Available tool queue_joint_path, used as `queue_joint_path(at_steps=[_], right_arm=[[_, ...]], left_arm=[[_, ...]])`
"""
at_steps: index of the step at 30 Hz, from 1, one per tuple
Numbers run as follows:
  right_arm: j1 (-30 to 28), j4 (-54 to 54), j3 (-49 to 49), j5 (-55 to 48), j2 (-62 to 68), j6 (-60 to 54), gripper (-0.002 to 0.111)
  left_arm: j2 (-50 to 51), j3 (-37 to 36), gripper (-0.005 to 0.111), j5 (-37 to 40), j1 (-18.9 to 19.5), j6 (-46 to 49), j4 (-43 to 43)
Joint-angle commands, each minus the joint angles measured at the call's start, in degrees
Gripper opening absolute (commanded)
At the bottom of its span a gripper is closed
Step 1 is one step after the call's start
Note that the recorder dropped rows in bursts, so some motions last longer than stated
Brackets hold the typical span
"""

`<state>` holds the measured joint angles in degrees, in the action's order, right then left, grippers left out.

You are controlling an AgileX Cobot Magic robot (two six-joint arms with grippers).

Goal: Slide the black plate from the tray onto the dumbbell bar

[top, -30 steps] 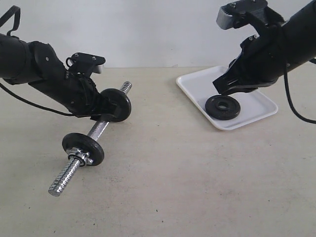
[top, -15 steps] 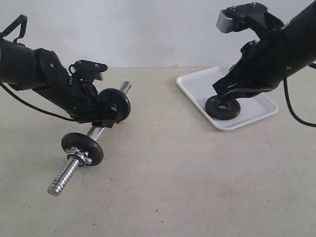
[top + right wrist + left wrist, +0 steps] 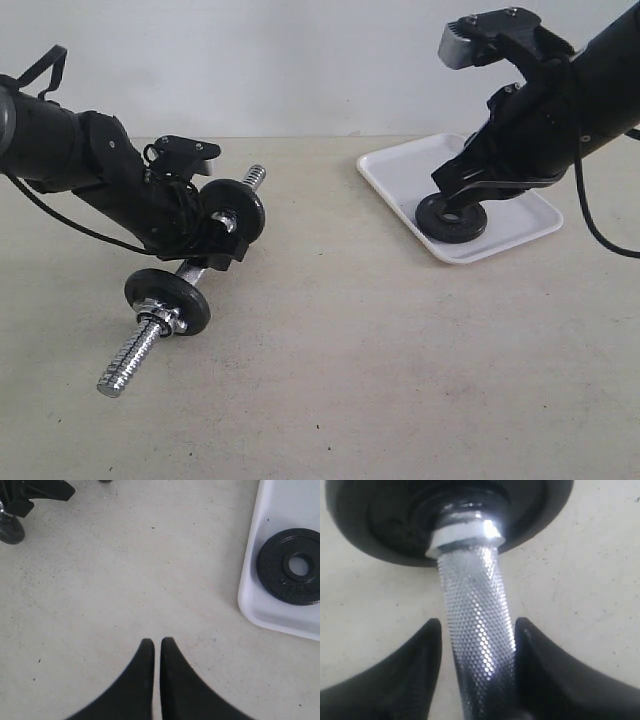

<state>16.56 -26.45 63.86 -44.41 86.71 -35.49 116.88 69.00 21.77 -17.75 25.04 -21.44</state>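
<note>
Exterior view: black plate (image 3: 450, 230) inside tray (image 3: 395, 170).

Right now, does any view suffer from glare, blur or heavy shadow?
Left wrist view: hard glare streaks on the knurled dumbbell bar, and the mounted disc on it is soft and dark. Right wrist view: even light, with the black plate and tray sharp. Exterior view: diffuse light, faint shadows on the table, and the black arms lose detail.

Left hand (image 3: 222, 248) straddles dumbbell bar (image 3: 130, 362) between 2 discs (image 3: 168, 303); black plate (image 3: 455, 222) lies in tray (image 3: 390, 172).
</note>
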Motion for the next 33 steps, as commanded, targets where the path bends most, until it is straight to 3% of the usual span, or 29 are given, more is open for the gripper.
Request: queue_joint_path(at_steps=[1,9,17,26,29,33], right_arm=[[0.1,-0.1,0.1,0.6,0.0,-1.1,0.0],[0.1,0.2,0.1,1.6,0.0,-2.6,0.0],[0.0,2.5,0.1,4.1,0.0,-2.6,0.0],[0.0,12.8,0.1,8.1,0.0,-2.3,0.0],[0.0,13.8,0.1,9.9,0.4,-2.3,0.006],[0.0,14.4,0.1,11.9,4.1,-2.2,0.023]], left_arm=[[-0.3,0.3,0.041,0.1,-0.3,0.2,-0.6],[-0.3,0.3,0.004,0.9,-0.3,0.4,-0.6],[-0.3,0.3,0.004,1.1,-0.3,0.5,-0.6],[-0.3,0.3,0.004,2.3,-0.3,0.8,-0.6],[-0.3,0.3,0.004,3.5,-0.3,0.8,-0.6],[-0.3,0.3,0.004,5.9,-0.3,0.8,-2.1]])
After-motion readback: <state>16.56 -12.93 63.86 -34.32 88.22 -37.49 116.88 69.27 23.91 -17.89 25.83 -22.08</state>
